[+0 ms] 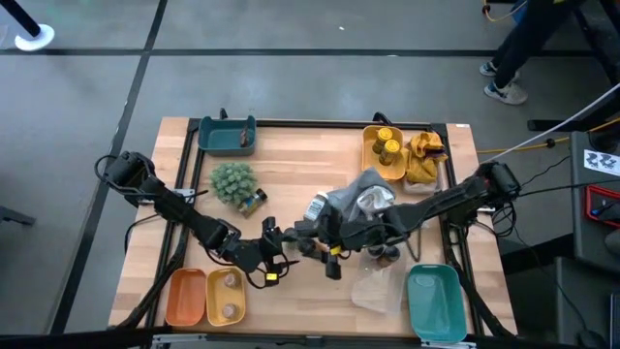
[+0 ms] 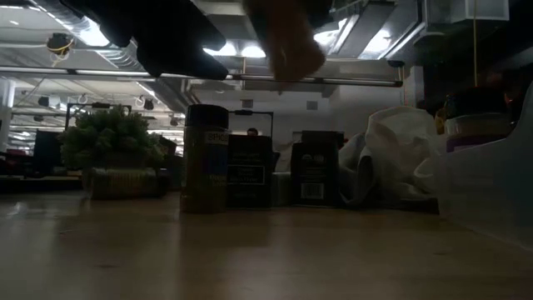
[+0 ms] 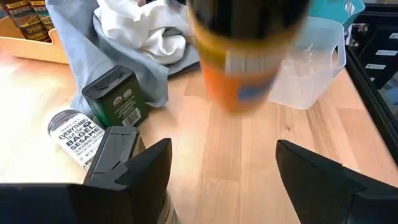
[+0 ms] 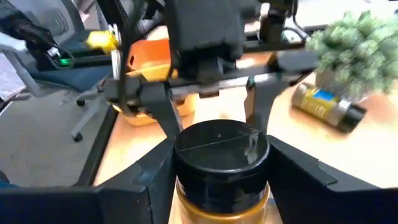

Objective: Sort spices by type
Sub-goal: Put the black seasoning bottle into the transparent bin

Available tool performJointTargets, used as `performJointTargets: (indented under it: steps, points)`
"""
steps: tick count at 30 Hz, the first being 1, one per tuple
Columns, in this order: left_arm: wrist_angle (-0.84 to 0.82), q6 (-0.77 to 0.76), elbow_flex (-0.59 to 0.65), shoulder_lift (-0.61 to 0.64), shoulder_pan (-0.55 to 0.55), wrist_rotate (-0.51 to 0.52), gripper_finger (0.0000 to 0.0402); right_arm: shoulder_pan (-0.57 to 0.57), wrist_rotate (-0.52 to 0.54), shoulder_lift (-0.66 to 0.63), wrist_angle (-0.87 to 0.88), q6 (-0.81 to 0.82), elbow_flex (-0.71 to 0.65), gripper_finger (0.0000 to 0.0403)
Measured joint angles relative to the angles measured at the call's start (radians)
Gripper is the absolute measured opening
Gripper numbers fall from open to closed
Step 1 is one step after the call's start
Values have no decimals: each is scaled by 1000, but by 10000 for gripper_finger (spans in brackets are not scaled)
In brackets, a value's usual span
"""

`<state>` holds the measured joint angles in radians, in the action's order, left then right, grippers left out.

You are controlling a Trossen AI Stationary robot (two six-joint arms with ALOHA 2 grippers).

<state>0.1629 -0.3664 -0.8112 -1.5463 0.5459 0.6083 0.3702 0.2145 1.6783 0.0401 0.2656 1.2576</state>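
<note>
At the lower middle of the high view the two arms meet for what looks like a handover. The right gripper (image 4: 217, 180) has its jaws clamped on a spice jar (image 4: 222, 163) with a black lid and orange body. The left gripper (image 3: 224, 165) faces it with jaws apart, clear of the jar. The wrist views show this best; from above, the arms mostly hide the jar.

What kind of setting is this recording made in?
Probably a robotics lab or open workshop, not a kitchen: the wooden table stands on a bare grey floor with marked lines, a wheeled office chair sits beside it, and long ceiling lights show overhead.
</note>
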Motion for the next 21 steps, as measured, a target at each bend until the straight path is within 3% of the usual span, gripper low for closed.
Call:
performJointTargets:
  steps: [5, 10, 17, 21]
  points:
    - [5, 0, 0, 0, 0, 0, 271, 54, 52, -115, 118, 38, 1, 207]
    - [8, -20, 0, 0, -4, -1, 272, 157, 202, -232, 271, 113, 1, 208]
    - [18, -52, 0, 0, -17, -2, 272, 394, 506, -284, 445, 322, 1, 208]
    - [26, -90, 0, 0, -23, -2, 272, 547, 738, -253, 523, 478, 1, 208]
